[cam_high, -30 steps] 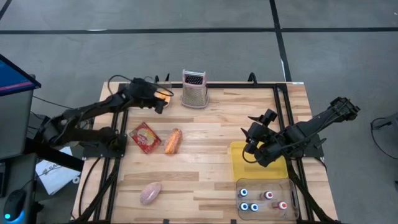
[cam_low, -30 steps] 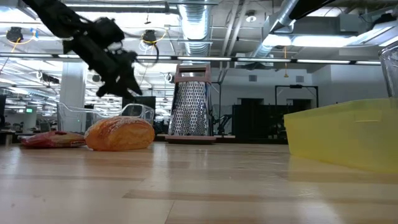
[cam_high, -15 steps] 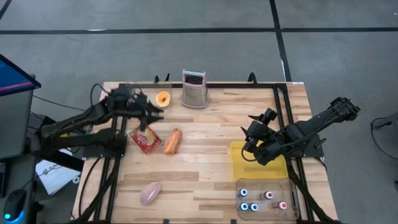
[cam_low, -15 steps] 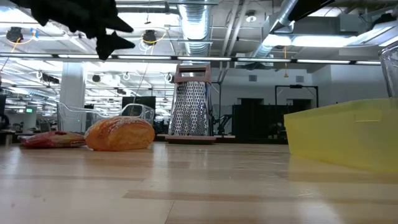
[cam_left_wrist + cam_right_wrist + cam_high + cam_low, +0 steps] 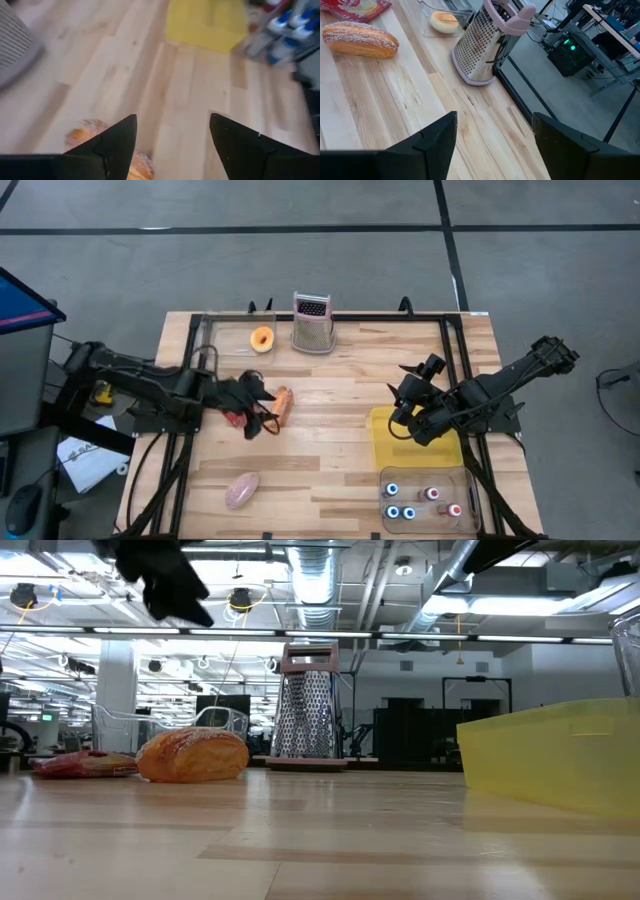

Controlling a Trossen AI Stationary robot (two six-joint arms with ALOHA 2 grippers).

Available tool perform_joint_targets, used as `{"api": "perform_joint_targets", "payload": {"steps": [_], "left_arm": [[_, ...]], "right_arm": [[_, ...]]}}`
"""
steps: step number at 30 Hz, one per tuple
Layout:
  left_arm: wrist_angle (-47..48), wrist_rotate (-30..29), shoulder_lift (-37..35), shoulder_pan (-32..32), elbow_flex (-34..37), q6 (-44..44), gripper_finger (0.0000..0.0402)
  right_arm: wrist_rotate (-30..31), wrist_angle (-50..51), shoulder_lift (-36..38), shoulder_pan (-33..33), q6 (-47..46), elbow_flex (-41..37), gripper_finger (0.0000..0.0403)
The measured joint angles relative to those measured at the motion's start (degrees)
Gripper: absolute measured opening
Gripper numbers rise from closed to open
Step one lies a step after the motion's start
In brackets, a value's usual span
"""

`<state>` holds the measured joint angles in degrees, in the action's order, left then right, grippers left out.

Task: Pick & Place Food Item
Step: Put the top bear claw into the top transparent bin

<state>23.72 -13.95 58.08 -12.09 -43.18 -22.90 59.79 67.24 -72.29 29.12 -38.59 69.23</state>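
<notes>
Left gripper (image 5: 262, 412) hovers above the wooden table (image 5: 330, 450), over the spot where the red snack packet (image 5: 232, 416) and the sugar-dusted bread roll (image 5: 281, 406) lie side by side; its fingers (image 5: 112, 145) are spread apart with nothing between them, and the wrist view looks down past them onto bare planks and the end of the roll. In the low view the gripper hangs dark and high above the roll, clear of it. The roll rests flat on the table, just right of the packet, with the left arm partly covering the packet from above. At the table's far edge a clear container (image 5: 240, 338) holds a halved orange-coloured fruit or bun (image 5: 262, 339); I cannot tell which. Beside that container stands a metal box grater (image 5: 313, 323) with a pink handle, upright. Near the front edge, left of centre, lies a pale pink food item (image 5: 242, 490), well apart from everything else

Right gripper (image 5: 402, 406) waits at the table's right side, over the far edge of a yellow bin (image 5: 385, 442), fingers (image 5: 437, 137) also spread and empty. In front of the yellow bin sits a clear tray (image 5: 470, 515) holding small bottles (image 5: 420, 502) with blue and red caps
</notes>
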Motion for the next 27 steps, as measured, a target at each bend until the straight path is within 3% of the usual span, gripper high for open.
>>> {"api": "perform_joint_targets", "payload": {"steps": [3, 8, 13, 18, 21, 27], "left_arm": [[6.1, -6.0, 5.5, -3.2, -7.0, -0.4, 0.0262], [20.9, -6.3, 15.1, 0.2, -19.4, -5.9, 0.0298], [34.4, 4.2, 22.3, 9.3, -25.9, -10.0, 0.0325], [38.1, 16.9, 26.2, 17.2, -25.9, -12.1, 0.0340], [39.5, 20.3, 28.1, 19.4, -25.9, -10.5, 0.0344], [35.9, 20.4, 30.4, 19.4, -25.9, -12.1, 0.0338]], "right_arm": [[-0.5, 0.0, 0.0, 0.0, 0.0, 0.0, 0.0249], [-2.2, 0.0, 0.0, 0.0, 0.0, 0.0, 0.0249], [-4.7, 0.0, 0.0, 0.0, 0.0, 0.0, 0.0249], [-7.3, 0.0, 0.0, 0.6, 0.0, 0.0, 0.0249], [-7.7, 0.0, 0.0, 1.6, 0.0, 0.0, 0.0249], [-8.1, 0.0, 0.0, 3.6, 0.0, 0.0, 0.0249]]}}
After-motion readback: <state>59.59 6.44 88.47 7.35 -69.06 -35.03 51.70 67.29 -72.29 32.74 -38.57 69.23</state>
